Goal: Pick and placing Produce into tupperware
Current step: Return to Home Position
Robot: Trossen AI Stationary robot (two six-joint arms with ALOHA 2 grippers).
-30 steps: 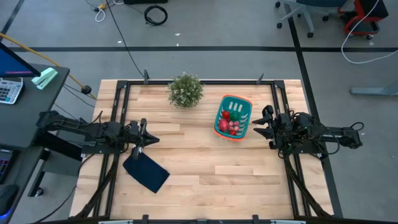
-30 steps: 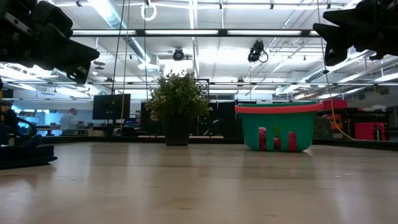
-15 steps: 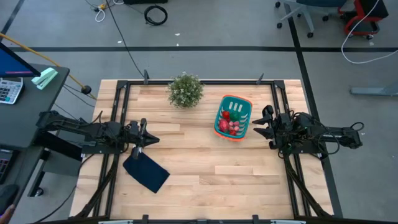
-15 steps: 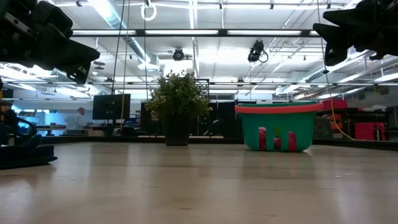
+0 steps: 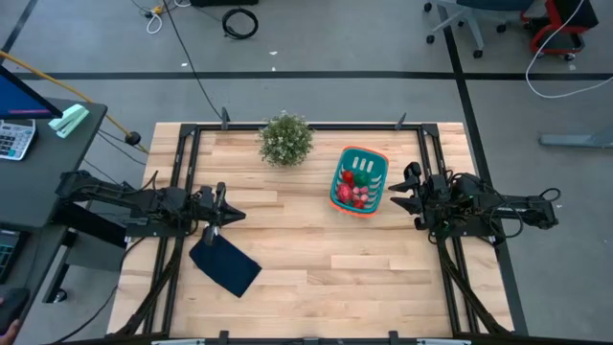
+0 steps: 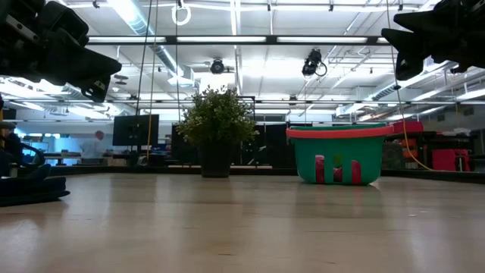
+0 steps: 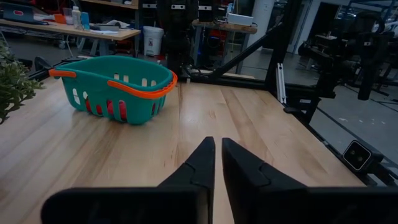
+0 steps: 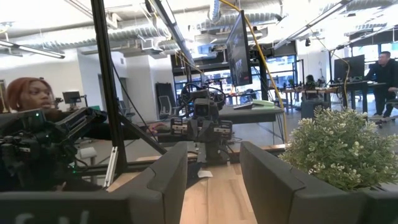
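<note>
Left gripper [image 7: 217, 144] narrow and empty, right gripper [image 8: 213, 149] wide and empty, by our reading; produce [image 5: 355, 186] inside tupperware [image 5: 367, 151].

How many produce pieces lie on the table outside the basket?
0. All the produce in view lies inside the basket; a piece behind the potted plant could be hidden.

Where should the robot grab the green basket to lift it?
Pinch the teal basket by its orange-red rim, on the side facing the right pincer, coming from above: it stands upright and open-topped, so the thin wall is free there.
</note>
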